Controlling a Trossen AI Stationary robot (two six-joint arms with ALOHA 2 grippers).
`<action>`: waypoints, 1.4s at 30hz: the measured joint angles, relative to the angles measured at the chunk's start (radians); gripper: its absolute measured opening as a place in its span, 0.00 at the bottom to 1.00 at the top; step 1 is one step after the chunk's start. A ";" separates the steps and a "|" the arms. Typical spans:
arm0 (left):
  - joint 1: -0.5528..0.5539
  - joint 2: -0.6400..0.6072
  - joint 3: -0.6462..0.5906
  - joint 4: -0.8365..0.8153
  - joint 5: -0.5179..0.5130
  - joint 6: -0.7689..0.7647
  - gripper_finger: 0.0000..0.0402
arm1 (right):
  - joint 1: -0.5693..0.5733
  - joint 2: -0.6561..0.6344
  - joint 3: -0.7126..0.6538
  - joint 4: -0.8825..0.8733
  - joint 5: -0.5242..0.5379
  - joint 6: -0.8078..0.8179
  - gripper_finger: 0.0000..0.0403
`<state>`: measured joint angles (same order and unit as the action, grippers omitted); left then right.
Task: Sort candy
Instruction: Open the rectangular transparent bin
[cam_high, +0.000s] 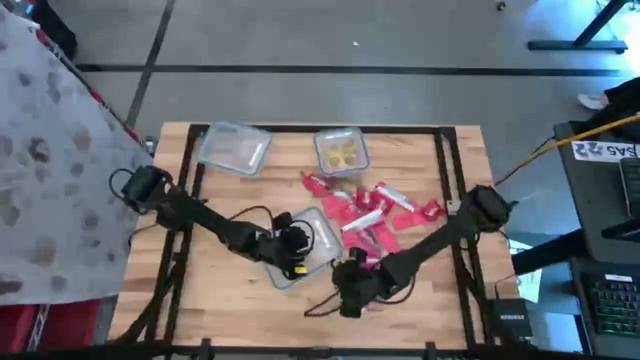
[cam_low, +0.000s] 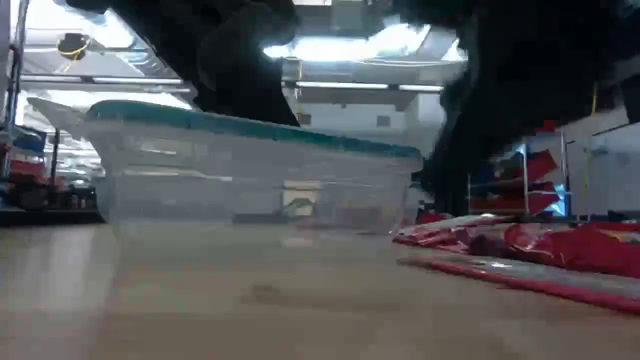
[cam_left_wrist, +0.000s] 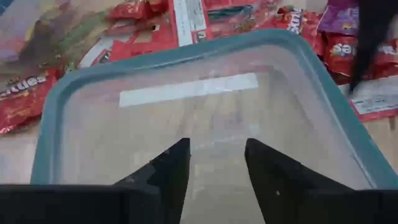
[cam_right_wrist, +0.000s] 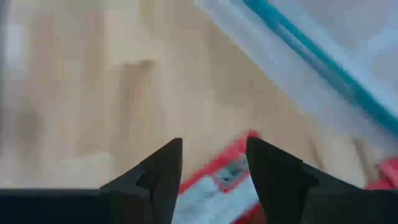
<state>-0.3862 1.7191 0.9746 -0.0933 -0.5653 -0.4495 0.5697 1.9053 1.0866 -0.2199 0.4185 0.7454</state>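
Observation:
The candy (cam_high: 372, 210) is a heap of flat red packets on the wooden table, right of centre; it also shows low in the low view (cam_low: 560, 250). My left gripper (cam_left_wrist: 217, 149) is open above an empty clear tub with a teal rim (cam_left_wrist: 186, 53), which stands on its base at the table's middle (cam_high: 325, 240). My right gripper (cam_right_wrist: 214, 149) is open over the table beside the tub's near right corner (cam_high: 350, 290). One red packet (cam_right_wrist: 217, 180) lies below the gap between its fingers. Nothing is between either pair of fingers.
At the far side stand a clear tub (cam_high: 342, 152) with yellow pieces in it and another clear tub (cam_high: 235, 147) to its left. More red packets (cam_left_wrist: 25, 99) lie just beyond the middle tub. Bare wood lies along the near edge (cam_high: 220, 300).

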 joint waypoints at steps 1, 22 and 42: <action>0.000 0.000 -0.001 -0.001 0.003 -0.006 0.36 | 0.001 0.000 -0.041 0.063 0.023 0.014 0.41; 0.007 0.151 0.006 0.082 -0.025 0.002 0.36 | -0.054 0.017 -0.403 1.029 0.065 -0.071 0.41; -0.034 0.138 0.001 0.136 0.000 0.015 0.36 | 0.112 -0.157 -0.147 0.407 0.032 -0.813 0.41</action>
<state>-0.4203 1.8574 0.9752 0.0425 -0.5658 -0.4349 0.6821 1.7483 0.9397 0.1867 0.4502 -0.0677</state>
